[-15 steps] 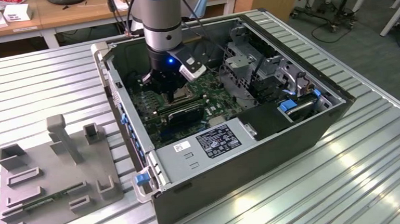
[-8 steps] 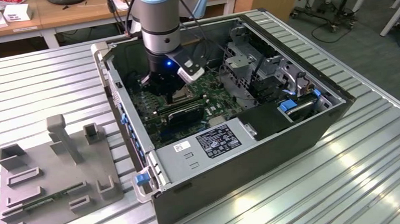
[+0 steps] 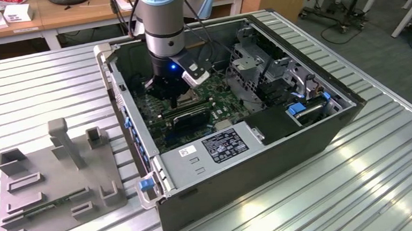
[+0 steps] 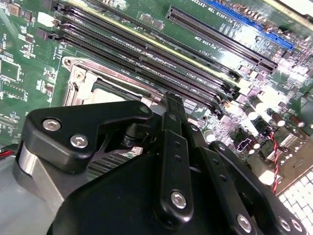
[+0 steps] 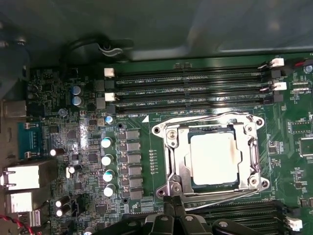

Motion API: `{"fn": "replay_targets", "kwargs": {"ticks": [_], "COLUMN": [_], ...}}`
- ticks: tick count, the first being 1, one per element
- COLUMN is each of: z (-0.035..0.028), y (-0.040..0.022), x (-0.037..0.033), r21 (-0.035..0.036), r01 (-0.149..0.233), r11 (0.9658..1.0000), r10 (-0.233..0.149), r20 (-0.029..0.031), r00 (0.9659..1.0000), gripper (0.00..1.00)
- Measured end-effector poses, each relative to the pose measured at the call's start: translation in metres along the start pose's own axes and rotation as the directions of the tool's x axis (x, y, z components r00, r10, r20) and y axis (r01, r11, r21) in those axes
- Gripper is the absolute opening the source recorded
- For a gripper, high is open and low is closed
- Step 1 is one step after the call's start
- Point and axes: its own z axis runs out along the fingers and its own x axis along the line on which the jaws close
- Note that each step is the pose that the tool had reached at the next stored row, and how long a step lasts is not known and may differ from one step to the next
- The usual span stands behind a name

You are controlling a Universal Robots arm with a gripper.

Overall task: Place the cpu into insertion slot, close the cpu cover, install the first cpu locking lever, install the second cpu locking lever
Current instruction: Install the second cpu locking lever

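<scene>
In the first wrist view the cpu [image 5: 215, 159] lies flat in the insertion slot [image 5: 172, 188], its silvery-beige top showing. The cpu cover [image 5: 179, 161] is down over it, framing the chip. One wire locking lever [image 5: 210, 119] runs along the socket's memory-slot side, and another [image 5: 222, 199] runs along the opposite side, nearest my gripper [image 5: 173, 201]. The black fingers are together at the socket's edge, with nothing visibly between them. In the second wrist view the gripper [image 4: 171, 100] stands just beside the cpu [image 4: 105, 95]. The exterior view has the gripper [image 3: 172, 96] low inside the case.
The green motherboard [image 3: 223, 101] sits in an open computer case [image 3: 266, 160] on a slatted metal table [image 3: 47, 87]. Long black memory slots [image 5: 190, 90] flank the socket. Drive cages [image 3: 260, 64] and a power supply [image 3: 215, 147] crowd the case. A grey fixture [image 3: 59, 178] stands at the exterior view's left.
</scene>
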Motion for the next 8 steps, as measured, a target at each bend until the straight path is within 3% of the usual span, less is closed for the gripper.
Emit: {"fn": "replay_targets", "kwargs": {"ticks": [8], "z": [0.0009], "y": [-0.0001], "x": [0.0003], "r21": [0.0001], "r01": [0.0], "r11": [1.0], "r10": [0.0], "r20": [0.0], "r00": [1.0], "gripper": [0.11]}}
